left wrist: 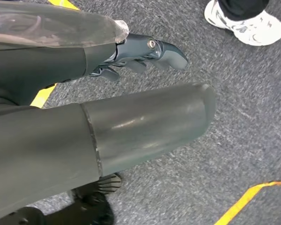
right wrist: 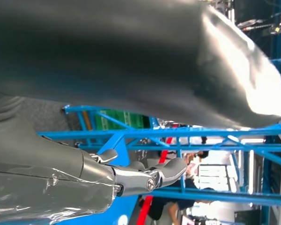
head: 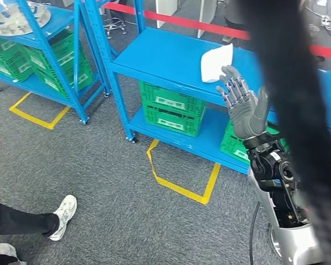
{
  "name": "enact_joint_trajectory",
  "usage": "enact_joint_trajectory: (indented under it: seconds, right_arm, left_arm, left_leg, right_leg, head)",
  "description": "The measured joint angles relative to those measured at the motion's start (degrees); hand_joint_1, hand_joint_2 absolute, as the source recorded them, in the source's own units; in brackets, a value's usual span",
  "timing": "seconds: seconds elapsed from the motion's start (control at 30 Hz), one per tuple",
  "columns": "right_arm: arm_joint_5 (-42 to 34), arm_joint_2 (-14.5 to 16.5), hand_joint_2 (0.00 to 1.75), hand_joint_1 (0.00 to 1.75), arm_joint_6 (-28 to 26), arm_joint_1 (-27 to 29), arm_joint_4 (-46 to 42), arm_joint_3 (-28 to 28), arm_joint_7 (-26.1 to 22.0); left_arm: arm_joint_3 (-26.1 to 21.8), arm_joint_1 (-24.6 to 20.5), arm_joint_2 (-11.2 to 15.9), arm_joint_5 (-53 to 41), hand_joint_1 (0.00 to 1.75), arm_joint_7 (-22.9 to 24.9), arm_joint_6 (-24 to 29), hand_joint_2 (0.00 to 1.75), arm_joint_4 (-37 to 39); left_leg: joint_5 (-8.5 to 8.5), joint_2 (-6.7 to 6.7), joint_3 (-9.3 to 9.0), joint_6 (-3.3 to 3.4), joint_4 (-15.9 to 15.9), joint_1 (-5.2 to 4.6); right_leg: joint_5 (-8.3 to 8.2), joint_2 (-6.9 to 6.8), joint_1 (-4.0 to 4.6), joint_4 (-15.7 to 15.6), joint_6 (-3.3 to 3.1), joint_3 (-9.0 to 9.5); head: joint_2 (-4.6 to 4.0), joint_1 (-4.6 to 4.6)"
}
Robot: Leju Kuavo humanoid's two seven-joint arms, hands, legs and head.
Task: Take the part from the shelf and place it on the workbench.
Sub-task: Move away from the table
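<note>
Silvery metal parts (head: pixel 14 19) lie in a round pile on the top level of the far-left blue shelf (head: pixel 57 25). A white sheet-like piece (head: pixel 215 61) rests on the nearer blue shelf (head: pixel 172 61). My right hand (head: pixel 239 105) is raised just in front of that shelf, below the white piece, fingers spread and holding nothing. The right wrist view has the same hand (right wrist: pixel 96 70) with blue shelf bars (right wrist: pixel 188 133) beyond it. My left hand (left wrist: pixel 96 136) hangs over the grey carpet, its fingers (left wrist: pixel 150 49) stretched out and holding nothing.
Green crates (head: pixel 172 107) fill the lower shelf levels. Yellow tape (head: pixel 182 187) marks the carpet in front of the shelves. A person's white shoes (head: pixel 64 215) stand at the lower left, close to my left hand. A dark blurred band (head: pixel 297 99) crosses the right side.
</note>
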State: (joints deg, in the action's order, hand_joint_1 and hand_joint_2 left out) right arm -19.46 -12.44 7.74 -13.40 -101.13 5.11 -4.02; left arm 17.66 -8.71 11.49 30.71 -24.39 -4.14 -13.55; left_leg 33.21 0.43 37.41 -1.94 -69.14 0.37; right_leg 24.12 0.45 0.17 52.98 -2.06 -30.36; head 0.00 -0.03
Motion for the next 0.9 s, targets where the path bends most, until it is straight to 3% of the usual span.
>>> enact_joint_trajectory:
  seconds: [0.03, 0.07, 0.13, 0.2, 0.27, 0.33, 0.37, 0.43, 0.5, 0.53, 0.57, 0.6, 0.67, 0.73, 0.83, 0.9]
  right_arm:
    - [-0.03, 0.0, 0.0, 0.0, -0.03, 0.14, 0.0, 0.02, 0.07]
    - [-0.05, 0.0, 0.0, 0.0, -0.08, 0.24, 0.0, 0.03, 0.14]
    - [-0.08, 0.0, 0.0, 0.0, -0.15, 0.31, -0.01, 0.04, 0.2]
    - [-0.09, 0.0, 0.0, 0.0, -0.3, 0.3, -0.03, 0.04, 0.22]
    - [-0.12, 0.0, 0.0, 0.0, -0.53, 0.32, -0.05, 0.04, 0.23]
    - [-0.25, -0.04, 0.0, 0.0, -0.7, 0.39, -0.1, -0.01, 0.24]
    - [-0.4, -0.09, 0.0, 0.0, -0.75, 0.4, -0.13, -0.04, 0.25]
    - [-0.77, -0.23, 0.0, 0.0, -0.81, 0.43, -0.17, -0.06, 0.27]
    - [-0.96, -0.3, 0.0, 0.0, -0.86, 0.6, -0.17, -0.04, 0.34]
    - [-0.99, -0.32, 0.0, 0.0, -0.9, 0.72, -0.17, -0.04, 0.38]
    - [-0.99, -0.34, 0.0, 0.0, -0.94, 0.82, -0.17, -0.04, 0.4]
    - [-0.99, -0.38, 0.0, 0.0, -0.97, 0.85, -0.17, -0.04, 0.41]
    - [-1.02, -0.44, 0.0, 0.0, -0.99, 0.82, -0.19, -0.05, 0.4]
    - [-1.05, -0.46, 0.0, 0.0, -0.99, 0.75, -0.21, -0.05, 0.4]
    - [-1.06, -0.46, 0.0, 0.0, -1.04, 0.74, -0.28, -0.07, 0.41]
    - [-1.06, -0.48, 0.0, 0.0, -1.05, 0.64, -0.42, -0.05, 0.4]
  left_arm:
    - [0.0, 0.09, 0.0, 0.01, 0.0, 0.0, 0.01, 0.0, 0.0]
    - [0.0, 0.15, 0.0, 0.03, 0.0, 0.0, 0.01, 0.0, 0.0]
    - [0.0, 0.13, 0.04, 0.1, 0.0, -0.01, 0.01, 0.0, 0.0]
    - [0.0, 0.05, 0.09, 0.18, 0.0, -0.03, 0.01, 0.0, 0.0]
    - [0.01, 0.01, 0.07, 0.26, 0.0, -0.06, 0.01, 0.0, 0.0]
    - [0.02, -0.15, 0.0, 0.32, 0.0, -0.09, -0.01, 0.0, 0.0]
    - [0.02, -0.27, -0.01, 0.38, 0.0, -0.12, -0.03, 0.0, 0.0]
    - [0.02, -0.34, -0.01, 0.48, 0.0, -0.16, -0.06, 0.0, 0.0]
    - [0.02, -0.17, -0.03, 0.52, 0.0, -0.18, -0.06, 0.0, 0.0]
    - [0.02, -0.09, -0.05, 0.53, 0.0, -0.18, -0.06, 0.0, 0.0]
    - [0.02, -0.06, -0.05, 0.55, 0.0, -0.18, -0.06, 0.0, 0.0]
    - [0.02, -0.06, -0.06, 0.57, 0.0, -0.19, -0.07, 0.0, 0.0]
    - [0.02, -0.07, -0.1, 0.66, 0.0, -0.25, -0.09, 0.0, 0.0]
    - [0.02, -0.09, -0.14, 0.73, 0.0, -0.34, -0.1, 0.0, 0.0]
    - [0.04, -0.14, -0.14, 0.76, 0.0, -0.45, -0.1, 0.0, 0.01]
    - [0.13, -0.27, -0.13, 0.78, 0.0, -0.49, -0.1, 0.0, 0.02]
  left_leg:
    - [0.26, -0.07, 1.21, -0.13, -2.07, 0.12]
    - [-0.71, -0.09, 1.25, -0.23, -1.73, 0.25]
    - [-5.08, -0.6, -1.93, -0.35, 5.41, 0.61]
    - [-7.93, -1.94, -5.44, -0.26, 12.96, 0.91]
    - [-8.15, -2.4, -6.45, 0.18, 15.21, 0.88]
    - [-8.28, -1.62, -6.49, 0.93, 15.33, 0.83]
    - [-8.34, -1.27, -6.55, 1.3, 15.43, 0.84]
    - [-8.39, -0.5, -6.63, 1.85, 15.6, 0.91]
    - [-8.28, 0.25, -6.65, 2.09, 15.59, 0.76]
    - [-8.23, 0.67, -6.69, 2.12, 15.58, 0.69]
    - [-8.15, 1.03, -6.77, 2.11, 15.57, 0.64]
    - [-8.05, 1.39, -6.94, 2.06, 15.56, 0.61]
    - [-7.72, 2.07, -7.47, 1.77, 15.55, 0.5]
    - [-7.43, 2.68, -7.81, 1.33, 15.48, 0.26]
    - [-7.12, 3.7, -7.97, 0.52, 15.46, 0.2]
    - [-5.52, 2.73, -7.17, -0.08, 13.32, 0.39]
  right_leg:
    - [-0.01, 0.53, -0.03, 0.06, 0.0, -0.08]
    - [0.01, 1.07, -0.09, 0.16, 0.05, -0.1]
    - [0.17, 2.14, -0.23, 0.47, 0.33, -0.05]
    - [0.44, 3.07, -0.12, 0.96, 0.9, -0.27]
    - [0.49, 3.9, -0.05, 1.19, 1.56, -0.62]
    - [0.55, 4.38, -0.26, 1.23, 2.24, -0.81]
    - [1.15, 3.93, -0.33, 1.97, 2.54, -1.11]
    - [4.3, 2.05, -0.39, 7.29, 3.07, -3.4]
    - [8.16, 0.55, -0.5, 16.03, 3.45, -7.46]
    - [8.91, 0.24, -0.57, 18.87, 3.55, -8.86]
    - [8.42, 0.07, -0.63, 19.28, 3.56, -9.12]
    - [6.85, -0.13, -0.66, 17.2, 3.48, -8.13]
    - [2.79, -1.37, -0.51, 8.58, 3.11, -3.84]
    - [0.94, -2.5, -0.1, 2.59, 2.52, -0.93]
    - [0.91, -1.68, 0.13, 1.64, 1.65, -0.76]
    - [0.6, -0.88, -0.12, 1.24, 0.97, -0.6]
  head:
    - [0.0, 0.0]
    - [0.0, 0.01]
    - [0.0, -0.02]
    - [0.0, -0.14]
    - [0.0, -0.24]
    - [0.0, -0.24]
    - [0.0, -0.16]
    - [0.0, 0.09]
    - [0.0, 0.25]
    - [0.0, 0.26]
    - [0.0, 0.28]
    - [0.0, 0.31]
    - [0.0, 0.36]
    - [0.0, 0.21]
    - [0.0, 0.01]
    - [0.0, -0.09]
